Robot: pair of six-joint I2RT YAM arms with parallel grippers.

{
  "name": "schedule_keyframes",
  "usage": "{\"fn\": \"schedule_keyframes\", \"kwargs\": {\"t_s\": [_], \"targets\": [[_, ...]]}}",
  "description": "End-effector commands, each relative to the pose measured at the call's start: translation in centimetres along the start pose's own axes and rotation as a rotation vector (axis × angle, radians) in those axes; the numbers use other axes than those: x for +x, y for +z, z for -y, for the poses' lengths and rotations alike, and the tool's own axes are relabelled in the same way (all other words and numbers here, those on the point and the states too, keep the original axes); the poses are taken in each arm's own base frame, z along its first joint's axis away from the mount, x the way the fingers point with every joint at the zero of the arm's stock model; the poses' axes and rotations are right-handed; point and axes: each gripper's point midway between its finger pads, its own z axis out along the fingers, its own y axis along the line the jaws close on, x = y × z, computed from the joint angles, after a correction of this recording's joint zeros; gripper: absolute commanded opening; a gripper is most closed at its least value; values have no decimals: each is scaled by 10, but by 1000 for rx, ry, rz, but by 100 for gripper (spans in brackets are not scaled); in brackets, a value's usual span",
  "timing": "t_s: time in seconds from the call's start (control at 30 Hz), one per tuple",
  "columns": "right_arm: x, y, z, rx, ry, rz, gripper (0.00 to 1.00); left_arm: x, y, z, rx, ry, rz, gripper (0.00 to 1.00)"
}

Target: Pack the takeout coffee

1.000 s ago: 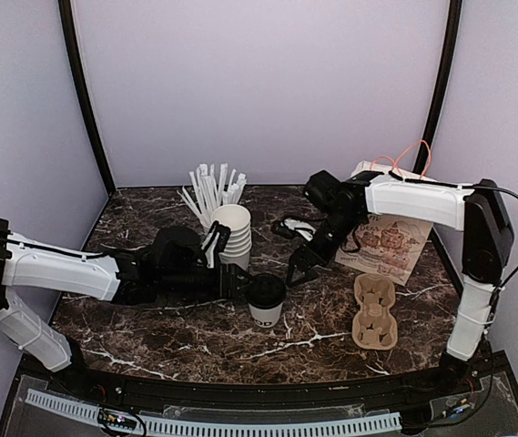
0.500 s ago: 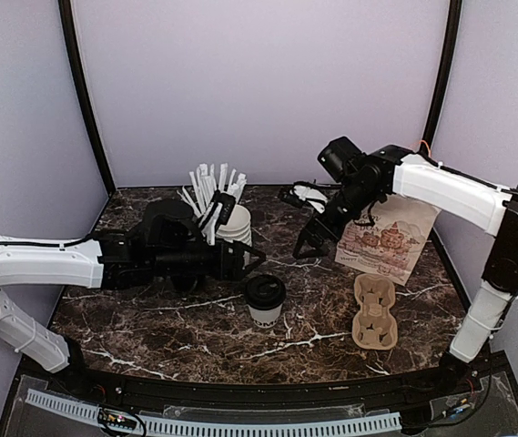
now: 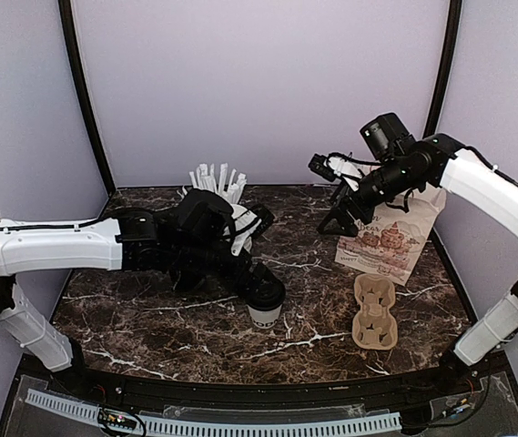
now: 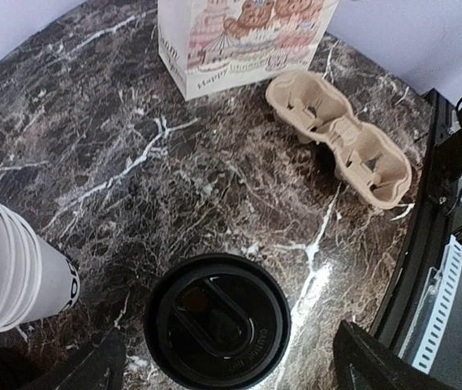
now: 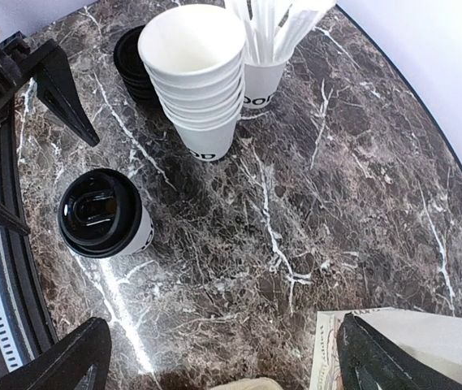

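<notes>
Left gripper is spread wide with nothing held. Right gripper is wide too, empty, raised off the marble table. The paper bag stands upright just beside your right gripper, probably the packing target, so that arm looks parked to steady or open it. The cardboard carrier lies flat, beyond your left gripper and below the right one, wells up and ready for a cup. The stack of empty cups sits close beside your left gripper with the straw cup just behind it; both are supplies, so leave them. The takeout coffee stands upright with its lid on, directly under your left gripper, between the fingers but not touched. It's well placed for a clamp.
</notes>
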Motion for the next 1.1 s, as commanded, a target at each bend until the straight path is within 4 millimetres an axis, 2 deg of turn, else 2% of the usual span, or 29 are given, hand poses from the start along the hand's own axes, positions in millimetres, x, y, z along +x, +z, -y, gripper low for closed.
{"fn": "schedule_keyframes", "kwargs": {"t_s": [0.0,0.17,0.37,0.63,0.77,0.87,1.0,1.07], "targets": [[3,-7,-2,0,-14,23,99,31,16,-16,-77,21,-188,92],[12,-3,-6,-22,-17,10,99,32,35,-13,-68,-27,-226,92],[12,-3,-11,-42,-20,23,99,35,47,-15,-79,-42,-252,90],[12,-1,-11,-45,-21,23,99,37,51,-14,-78,-41,-275,75],[11,-1,-10,-44,-21,22,99,33,45,-15,-87,-47,-267,71],[11,0,-10,-45,-21,22,99,25,30,-16,-97,-54,-239,70],[11,1,-9,-45,-19,16,99,22,3,-25,-143,-69,-214,70],[12,3,-8,-46,-16,11,99,27,-13,-35,-178,-92,-207,70]]}}
